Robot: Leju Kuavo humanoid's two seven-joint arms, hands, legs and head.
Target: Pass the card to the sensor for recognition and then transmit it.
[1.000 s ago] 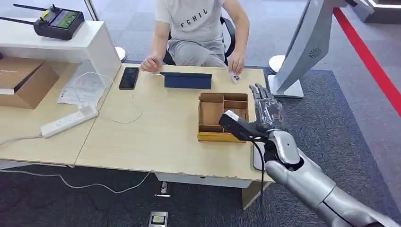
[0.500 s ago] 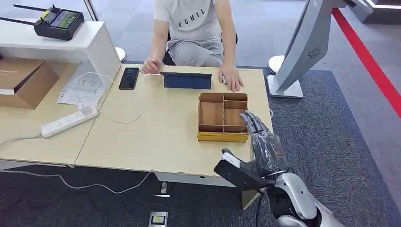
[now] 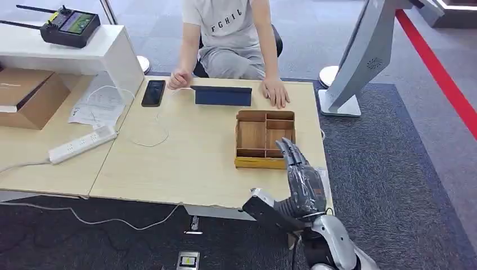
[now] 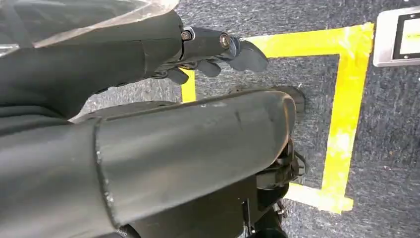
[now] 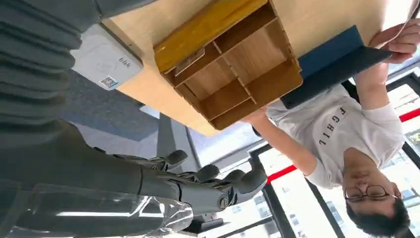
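- Head view: from high on the body, facing forward and down over the table (image 3: 185,163), taking in the wooden tray (image 3: 265,139) and seated person (image 3: 230,34).
- Right wrist view: close behind the right hand (image 5: 198,186), turned over, sharing tray (image 5: 233,74) and person (image 5: 341,134).
- Left wrist view: close behind the left hand (image 4: 208,49), down at carpet (image 4: 386,124).

I see a pale wood table (image 3: 185,163) across the middle of the frame, on dark grey carpet (image 3: 394,169). At upper left stands a white shelf (image 3: 107,50); at upper right a red barrier belt (image 3: 444,79) runs past a grey stand (image 3: 360,62). Yellow tape (image 4: 346,109) marks the carpet.
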